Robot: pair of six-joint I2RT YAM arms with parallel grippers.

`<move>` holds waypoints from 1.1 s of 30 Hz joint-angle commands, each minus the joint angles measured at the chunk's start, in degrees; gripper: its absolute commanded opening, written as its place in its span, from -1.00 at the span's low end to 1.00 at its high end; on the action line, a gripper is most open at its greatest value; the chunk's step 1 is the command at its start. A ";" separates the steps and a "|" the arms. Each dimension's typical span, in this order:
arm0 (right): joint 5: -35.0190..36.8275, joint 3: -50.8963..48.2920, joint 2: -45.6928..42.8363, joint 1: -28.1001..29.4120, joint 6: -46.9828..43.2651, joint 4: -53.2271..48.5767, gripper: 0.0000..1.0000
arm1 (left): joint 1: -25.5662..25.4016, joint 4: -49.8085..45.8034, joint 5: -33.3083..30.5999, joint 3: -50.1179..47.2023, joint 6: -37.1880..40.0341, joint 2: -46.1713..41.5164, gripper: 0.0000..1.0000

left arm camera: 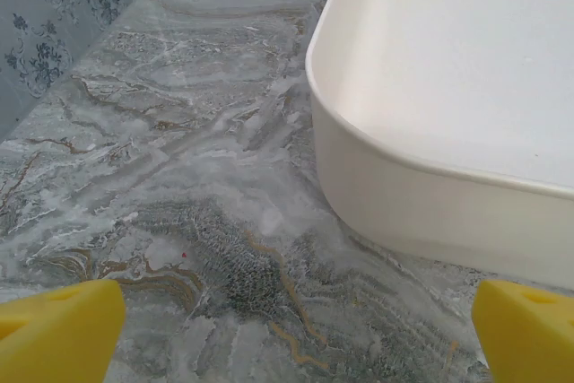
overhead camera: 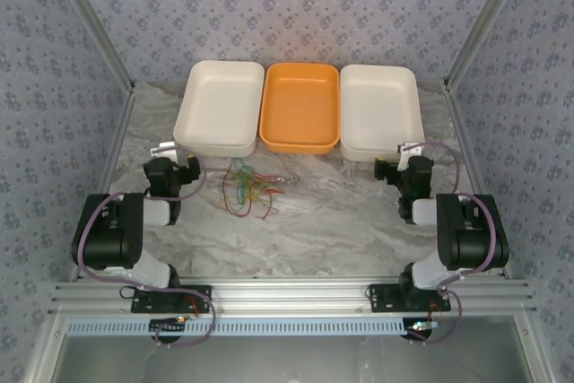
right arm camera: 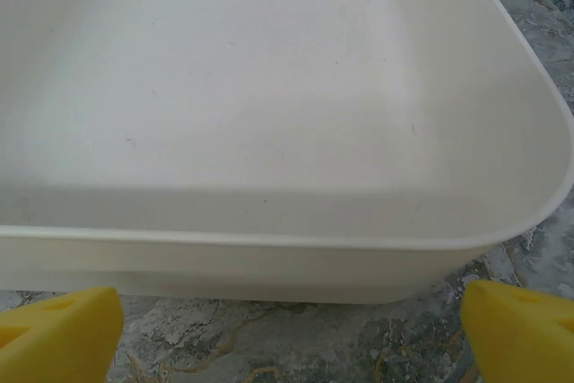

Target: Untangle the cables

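The cables (overhead camera: 248, 188) lie in a tangled heap of dark red, green and yellow-orange wires on the marble table, in front of the left white tray (overhead camera: 220, 105) and the orange tray (overhead camera: 300, 107). My left gripper (overhead camera: 172, 152) sits to the left of the heap, apart from it, open with nothing between its yellow fingertips (left arm camera: 58, 329). At the right, my right gripper (overhead camera: 405, 155) stands open just before the right white tray (overhead camera: 380, 112), its yellow fingertips (right arm camera: 516, 334) wide apart and empty.
Three trays stand in a row at the back; the left white tray's wall (left arm camera: 430, 204) is close to my left gripper and the right white tray's rim (right arm camera: 269, 239) faces my right gripper. Patterned walls enclose the table. An aluminium rail (overhead camera: 287, 298) runs along the near edge.
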 commanded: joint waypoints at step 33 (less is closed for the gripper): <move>5.30 25.87 -35.46 8.56 10.05 -50.22 0.98 | -8.12 -33.81 -5.13 8.78 -4.69 -42.06 0.98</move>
